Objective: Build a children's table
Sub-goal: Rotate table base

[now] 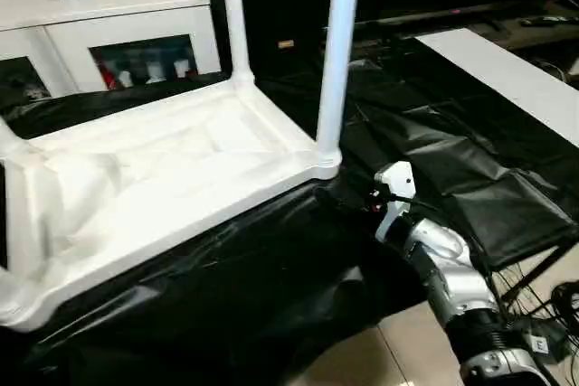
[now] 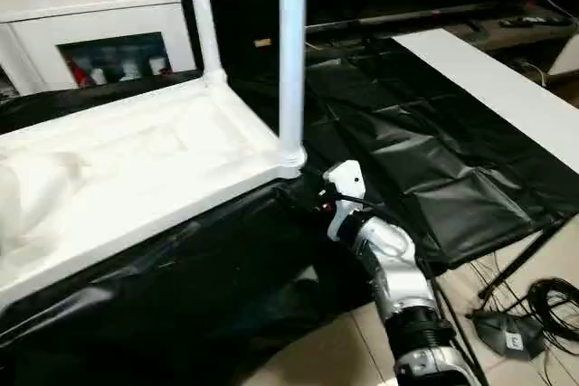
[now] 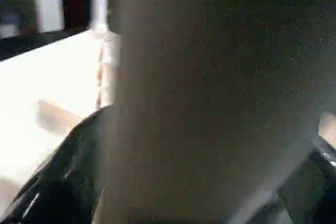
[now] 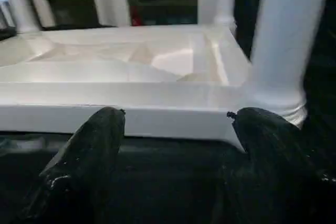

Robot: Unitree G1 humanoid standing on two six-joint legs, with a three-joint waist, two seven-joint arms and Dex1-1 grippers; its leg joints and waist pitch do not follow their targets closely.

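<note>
Our tabletop (image 1: 172, 178) lies upside down on black sheeting (image 1: 434, 160), three legs (image 1: 336, 51) upright in its corner sockets. Our right gripper (image 4: 176, 124) hangs spread and empty at its near edge; our left gripper, blurred, seems open.

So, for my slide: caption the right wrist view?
Open right tool facing the upturned tabletop's edge beside a fitted leg.

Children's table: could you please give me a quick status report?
Right gripper open, empty, facing the white plastic upturned tabletop. Three white tube legs seated upright. Black plastic sheet underneath, nothing blocking.
</note>
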